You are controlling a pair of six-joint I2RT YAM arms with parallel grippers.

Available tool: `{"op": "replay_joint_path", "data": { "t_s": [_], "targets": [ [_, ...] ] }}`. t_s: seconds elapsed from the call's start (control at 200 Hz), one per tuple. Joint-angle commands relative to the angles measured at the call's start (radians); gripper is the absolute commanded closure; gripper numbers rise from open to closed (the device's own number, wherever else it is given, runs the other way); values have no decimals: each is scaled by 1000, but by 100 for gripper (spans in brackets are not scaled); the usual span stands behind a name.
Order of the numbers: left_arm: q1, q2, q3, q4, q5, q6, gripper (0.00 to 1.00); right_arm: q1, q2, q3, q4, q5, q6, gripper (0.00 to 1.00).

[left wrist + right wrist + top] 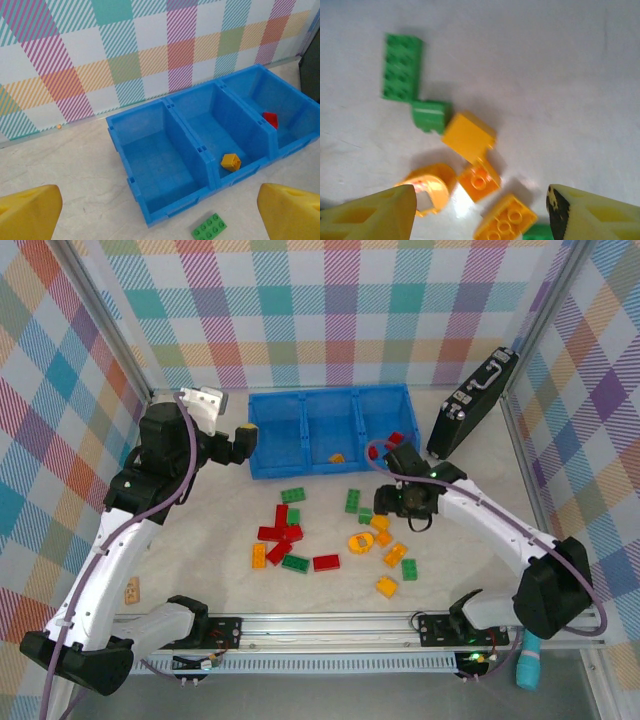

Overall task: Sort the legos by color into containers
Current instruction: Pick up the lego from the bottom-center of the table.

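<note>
Right hand (479, 207) hangs released over yellow-orange legos (470, 136) on the bench (200, 540); left hand (160, 212) is released too. Blue bin (165, 105) holds just one orange brick (230, 161), middle compartment, and two red bricks (270, 119), right compartment. Most sorting remains.

The legos (326, 562) lie scattered on the table (200, 540) just before the containers (300, 469); the case (470, 405) stands right of them.

Bin (330, 393) tops open; bricks (326, 562) crowd table (200, 540) centre (black case (472, 403) blocks far right).
</note>
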Motion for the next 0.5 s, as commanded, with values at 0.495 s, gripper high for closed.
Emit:
{"op": "replay_joint_path", "data": {
  "t_s": [0.495],
  "targets": [
    [8,-9,-18,33,29,-19,0,57,-125,-285,79,-100,313,32]
  ]
}}
